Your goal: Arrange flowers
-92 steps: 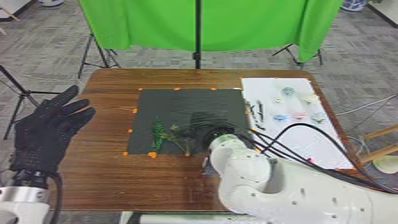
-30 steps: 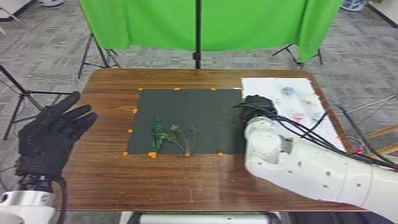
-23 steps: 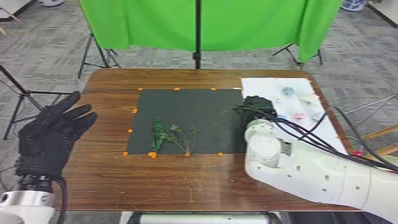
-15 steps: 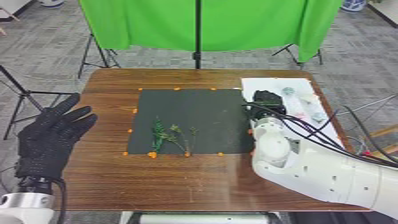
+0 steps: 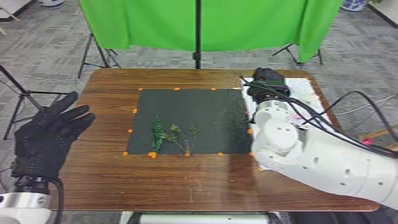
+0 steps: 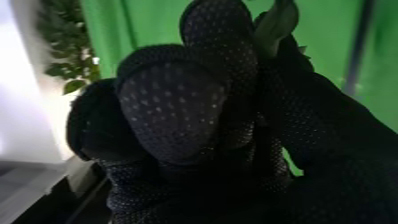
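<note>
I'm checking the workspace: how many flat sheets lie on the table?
2: the dark sheet, mid-table with greenery on it, and the white sheet to its right, partly covered by the right hand and arm. Another could be hidden beneath.

Green sprigs (image 5: 157,136) block the dark mat's (image 5: 197,110) near part, with room beyond them.
</note>
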